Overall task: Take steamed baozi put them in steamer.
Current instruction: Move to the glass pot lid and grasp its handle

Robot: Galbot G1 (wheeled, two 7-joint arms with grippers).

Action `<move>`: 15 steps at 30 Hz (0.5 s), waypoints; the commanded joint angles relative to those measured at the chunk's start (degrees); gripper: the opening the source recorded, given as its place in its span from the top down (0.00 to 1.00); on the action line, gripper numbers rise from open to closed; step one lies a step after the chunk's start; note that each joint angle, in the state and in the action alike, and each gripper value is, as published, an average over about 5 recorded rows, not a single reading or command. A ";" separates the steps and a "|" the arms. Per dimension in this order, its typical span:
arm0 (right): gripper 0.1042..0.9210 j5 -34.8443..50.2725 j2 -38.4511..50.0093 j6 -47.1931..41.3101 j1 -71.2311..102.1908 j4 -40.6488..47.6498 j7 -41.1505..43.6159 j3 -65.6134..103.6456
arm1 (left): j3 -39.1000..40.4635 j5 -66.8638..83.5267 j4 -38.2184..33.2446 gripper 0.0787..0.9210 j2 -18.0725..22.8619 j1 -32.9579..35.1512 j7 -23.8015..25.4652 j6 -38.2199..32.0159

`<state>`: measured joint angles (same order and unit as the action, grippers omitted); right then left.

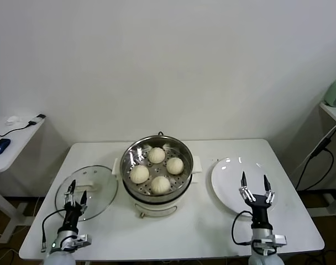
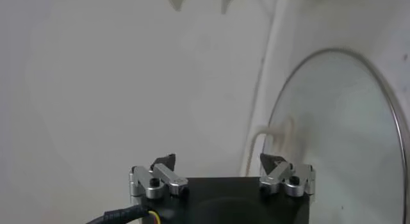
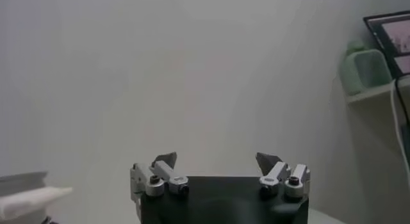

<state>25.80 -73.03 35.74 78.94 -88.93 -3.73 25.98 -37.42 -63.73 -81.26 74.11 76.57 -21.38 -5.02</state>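
Four buns already in the steamer, both pincers empty and spread wide at the near desk edge.

From left: left pincer (image 1: 75, 190) upright, fingers apart, over a flat round glass lid (image 1: 96, 185); mid-desk, shiny round steel steamer (image 1: 132, 160) on a white base, holding four smooth, domed, cream-white buns (image 1: 156, 155) on its perforated tray, ahead of and between both arms, about equally near; glossy white plate (image 1: 229, 171), bare; right pincer (image 1: 255, 185) upright, fingers apart, above the plate's near rim.
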 commanded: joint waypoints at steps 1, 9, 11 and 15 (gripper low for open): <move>0.12 -0.93 -1.43 1.78 4.91 -0.59 0.14 0.78 | 0.02 -5.06 6.46 0.12 -0.13 -4.10 -0.46 1.25; 0.12 -1.89 -1.82 1.85 5.31 -0.17 0.46 0.70 | 0.08 -4.80 7.01 0.12 0.01 -6.12 -0.40 1.73; 0.12 -2.00 -1.87 1.93 5.45 -0.06 0.60 0.82 | 0.27 -4.84 6.87 0.12 0.10 -6.35 -0.31 1.88; 0.12 -2.17 -1.95 2.11 5.65 0.25 0.82 0.98 | 0.68 -5.04 6.64 0.12 0.34 -6.67 -0.16 2.13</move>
<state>24.06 -74.63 37.41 83.41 -88.68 -3.16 26.73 -37.15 -67.41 -75.94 74.20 71.52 -21.68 -3.41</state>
